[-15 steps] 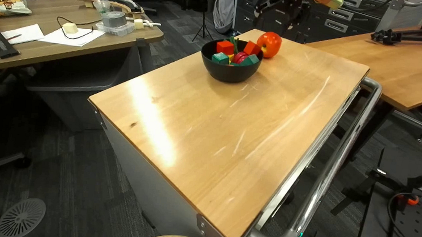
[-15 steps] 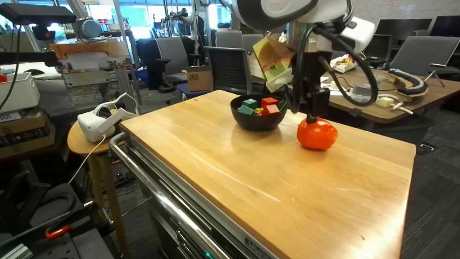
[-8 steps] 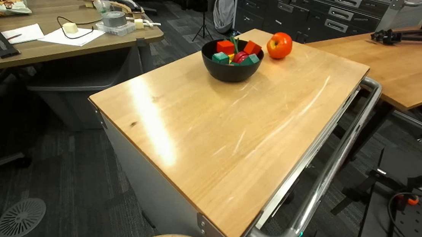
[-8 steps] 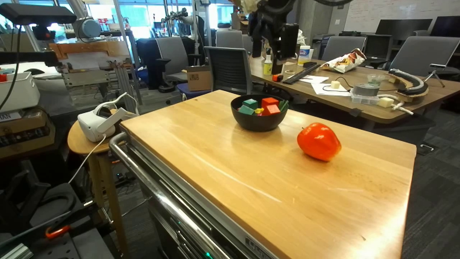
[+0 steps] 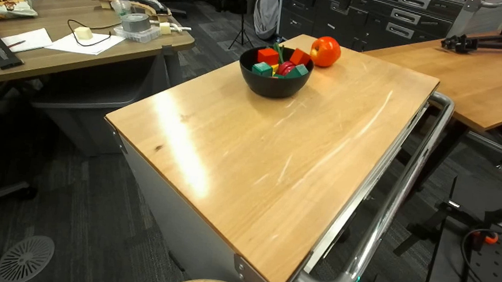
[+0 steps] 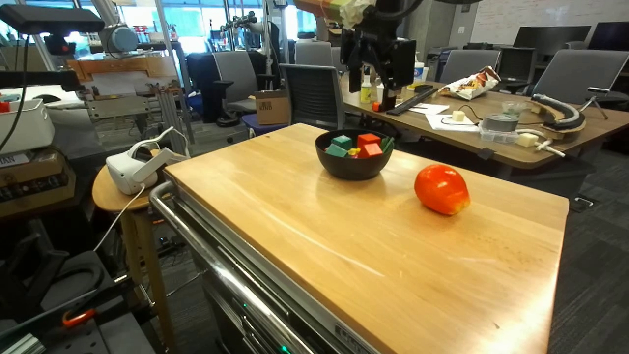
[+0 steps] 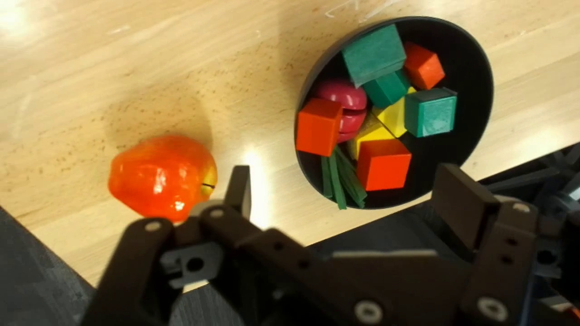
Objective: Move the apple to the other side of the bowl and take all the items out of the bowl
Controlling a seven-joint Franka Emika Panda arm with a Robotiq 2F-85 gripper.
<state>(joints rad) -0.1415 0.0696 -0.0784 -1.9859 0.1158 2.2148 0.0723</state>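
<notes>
Wooden and scratched, the worktop (image 5: 242,131) stands near office chairs (image 6: 313,94). Shiny red-orange, the apple (image 7: 158,176) lies near the bowl (image 5: 274,87); the gripper (image 7: 346,185) hangs above, jaws spread wide.

Wrist view down onto bowl (image 7: 469,90)

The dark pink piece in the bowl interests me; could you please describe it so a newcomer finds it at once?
On the wooden tabletop stands a black bowl. Left of its middle in the wrist view lies the dark pink piece, partly hidden by a red block. Its rounded, grooved shape sets it apart from the flat-faced blocks.
</notes>
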